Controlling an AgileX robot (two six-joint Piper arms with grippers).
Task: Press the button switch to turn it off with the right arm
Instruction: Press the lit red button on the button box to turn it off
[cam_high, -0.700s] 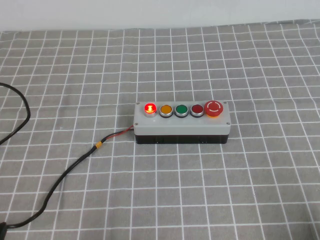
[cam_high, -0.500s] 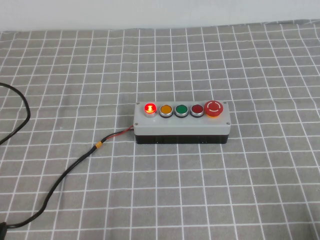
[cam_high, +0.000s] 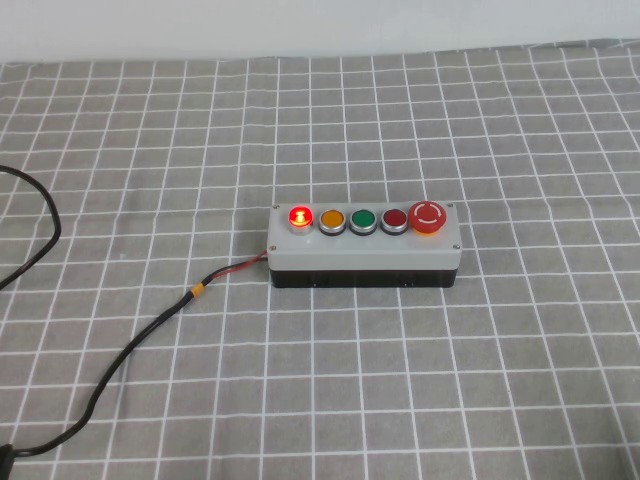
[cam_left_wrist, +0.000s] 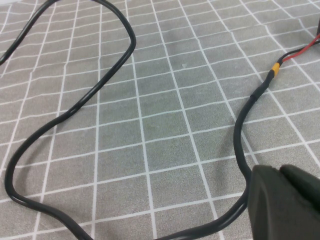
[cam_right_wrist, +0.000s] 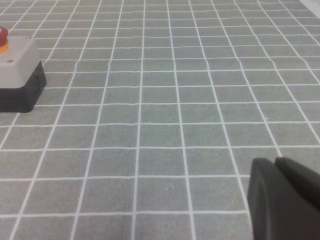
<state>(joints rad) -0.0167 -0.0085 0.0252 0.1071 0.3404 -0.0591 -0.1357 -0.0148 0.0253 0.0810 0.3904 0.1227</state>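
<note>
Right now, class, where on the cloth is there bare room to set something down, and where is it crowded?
Bare: the cloth right of the button box, behind it, and in front. Crowded: the left side, where the black cable loops beside the left gripper. The right gripper hovers over bare cloth right of it.
</note>
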